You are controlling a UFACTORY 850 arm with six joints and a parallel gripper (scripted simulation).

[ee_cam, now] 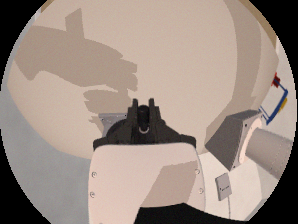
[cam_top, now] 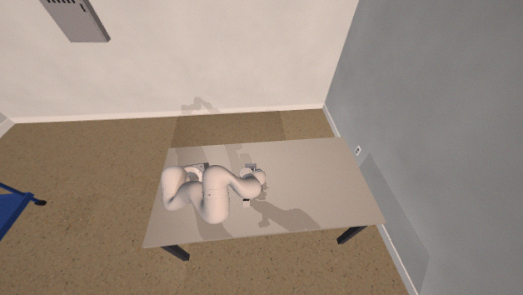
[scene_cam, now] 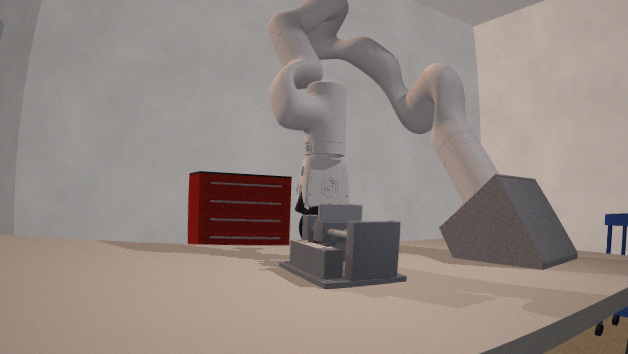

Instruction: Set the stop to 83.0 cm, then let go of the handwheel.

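The grey stop device stands on the table, with its end block [scene_cam: 373, 251] nearest the camera in the exterior view. The stop [scene_cam: 341, 213] is an upright grey block behind it on a rod, above a scale rail [scene_cam: 316, 260]. The scale is too small to read. The black handwheel [scene_cam: 301, 227] is at the device's far end, mostly hidden. My gripper [ee_cam: 143, 105] points down at the wheel, its narrow fingers shut on either side of the wheel's black handle [ee_cam: 143, 114]. In the exterior view the fingertips are hidden behind the device.
The arm's grey wedge base [scene_cam: 507, 225] [ee_cam: 231, 137] stands on the table [cam_top: 316, 175]. A small white piece with a black top [cam_top: 246, 203] is part of my hand. A red drawer cabinet [scene_cam: 240, 210] stands behind the table. A blue cart [cam_top: 12, 206] is off to the left.
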